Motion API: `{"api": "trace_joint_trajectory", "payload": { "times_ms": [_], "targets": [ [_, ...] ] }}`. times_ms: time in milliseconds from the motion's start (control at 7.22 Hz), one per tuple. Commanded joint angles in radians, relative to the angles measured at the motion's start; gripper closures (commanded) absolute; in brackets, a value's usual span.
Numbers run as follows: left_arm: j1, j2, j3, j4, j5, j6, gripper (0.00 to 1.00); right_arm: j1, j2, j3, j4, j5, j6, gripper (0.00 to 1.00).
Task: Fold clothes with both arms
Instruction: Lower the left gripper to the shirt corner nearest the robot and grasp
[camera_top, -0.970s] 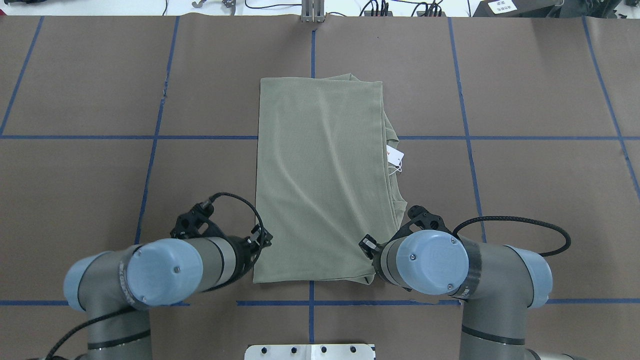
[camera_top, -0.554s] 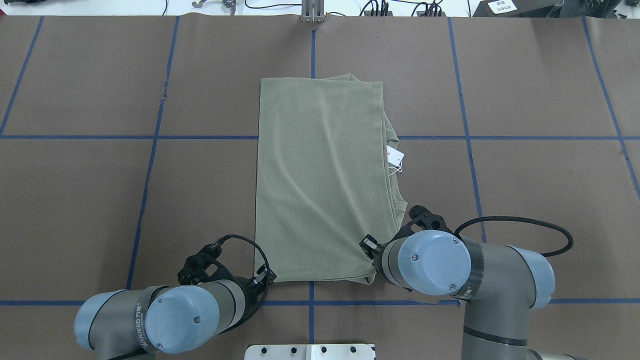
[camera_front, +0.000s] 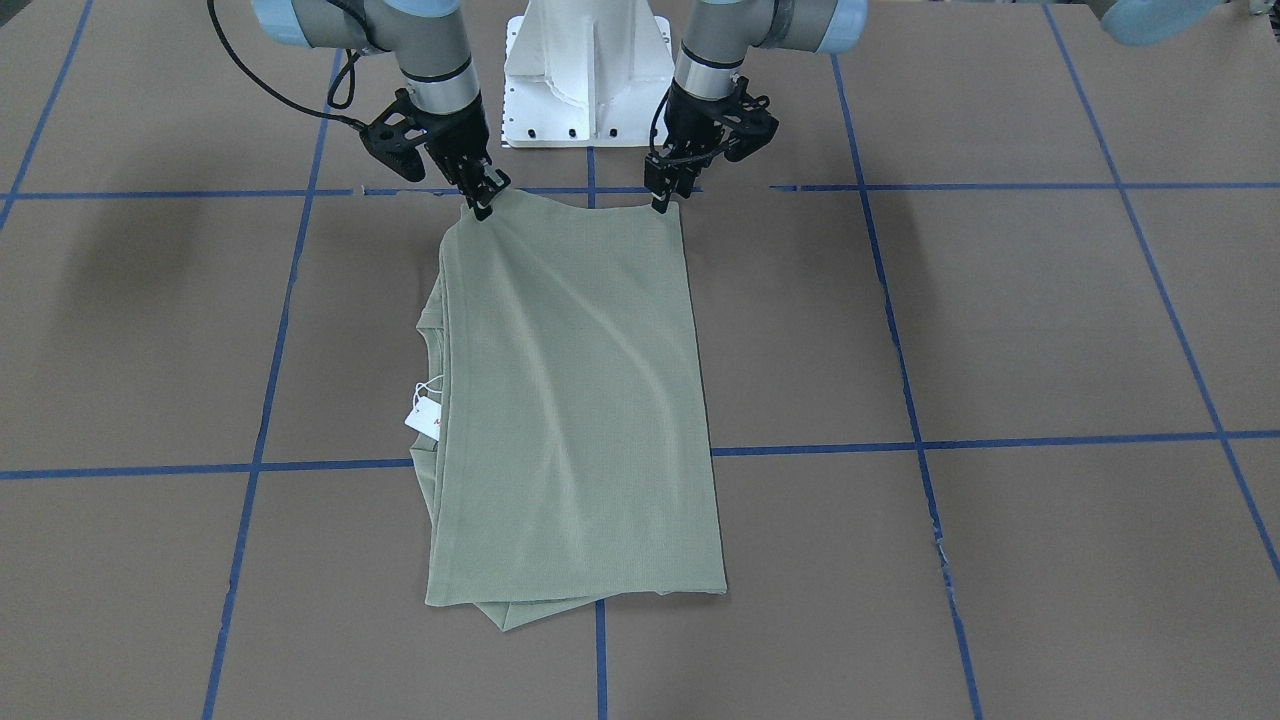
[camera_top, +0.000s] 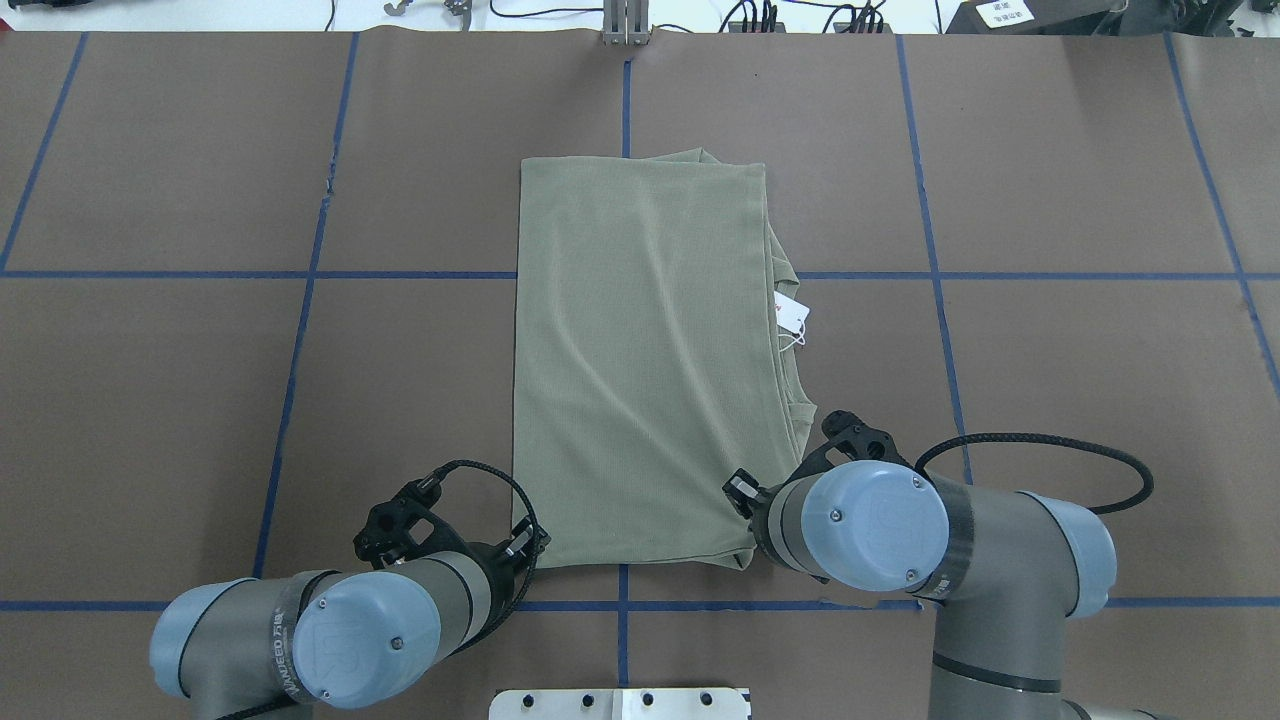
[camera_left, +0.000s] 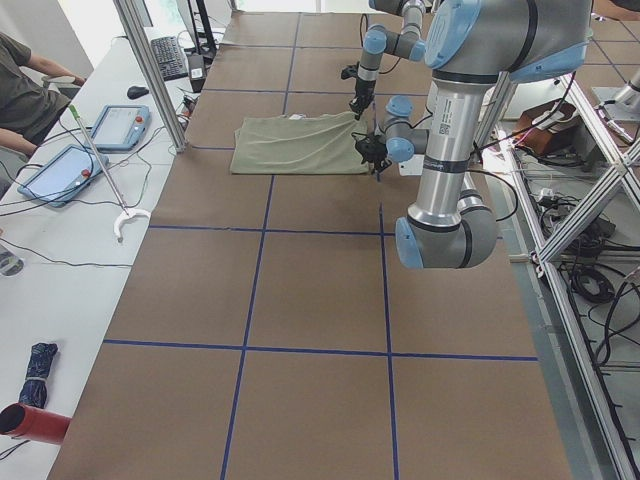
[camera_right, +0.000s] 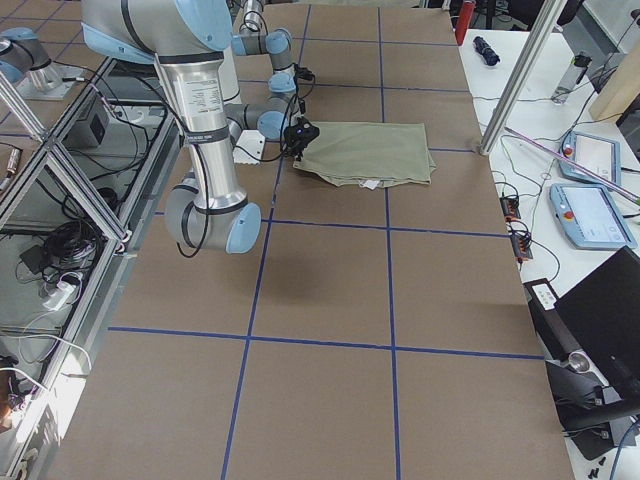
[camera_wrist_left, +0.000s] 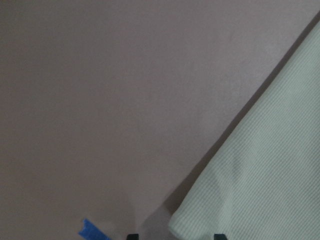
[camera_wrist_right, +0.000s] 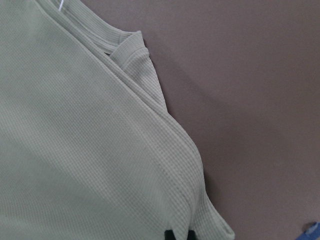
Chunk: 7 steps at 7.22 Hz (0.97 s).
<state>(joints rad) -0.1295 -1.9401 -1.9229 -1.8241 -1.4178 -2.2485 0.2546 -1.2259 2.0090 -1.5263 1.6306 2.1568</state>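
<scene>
The sage-green knit shirt (camera_top: 640, 350) lies flat at the middle of the table (camera_top: 1050, 400), folded into a tall rectangle with its long axis running from 12 to 6 o'clock in the overhead view. Its upper face is smooth apart from faint diagonal creases. Under-layers show along the 3 o'clock edge, where the ribbed neckline steps out from beneath the top fold, and a small fold of cloth shows past the 12 o'clock edge. A white hang tag (camera_top: 792, 314) on a thin string rests on the cloth at the shirt's 3 o'clock edge. The right gripper (camera_front: 482, 200) is at the shirt's 5 o'clock corner in the overhead view; the right wrist camera shows its fingertips (camera_wrist_right: 169, 234) drawn close together with the layered edge of the cloth pinched between them, and in the front-facing view that corner is puckered upward at the grip. The left gripper (camera_front: 660, 197) is at the 7 o'clock corner; the left wrist camera shows its fingertips (camera_wrist_left: 217, 236) set wide apart, with the shirt's corner lying between them on the table, not clamped. Both arms reach in from the 6 o'clock side, the left arm (camera_top: 300, 630) low over the table edge and the right arm (camera_top: 960, 550) bent above its corner. The table is covered in brown material marked into squares by blue tape lines (camera_top: 1080, 275). The white pedestal base (camera_front: 588, 70) stands between the arms. In the left side view a seated person (camera_left: 25, 85) is beside a white bench at the far end.
</scene>
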Motion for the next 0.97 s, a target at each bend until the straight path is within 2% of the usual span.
{"api": "trace_joint_trajectory", "payload": {
  "times_ms": [0,416,554,693,832],
  "targets": [
    [0.004,-0.002,0.011,0.0,0.027,0.004,0.41,0.0,-0.001,0.002,0.0,0.002,0.0,1.0],
    [0.013,-0.01,0.01,0.0,0.023,0.006,0.45,0.0,0.0,0.004,0.0,0.002,0.0,1.0],
    [0.016,-0.011,0.012,0.0,0.023,0.004,0.52,-0.002,0.0,0.008,0.0,0.002,0.0,1.0],
    [0.022,-0.01,0.013,0.0,0.023,0.001,0.73,-0.002,0.0,0.008,0.0,0.003,0.0,1.0],
    [0.022,-0.008,0.015,0.002,0.025,0.001,1.0,-0.002,0.0,0.008,0.0,0.002,0.0,1.0]
  ]
}}
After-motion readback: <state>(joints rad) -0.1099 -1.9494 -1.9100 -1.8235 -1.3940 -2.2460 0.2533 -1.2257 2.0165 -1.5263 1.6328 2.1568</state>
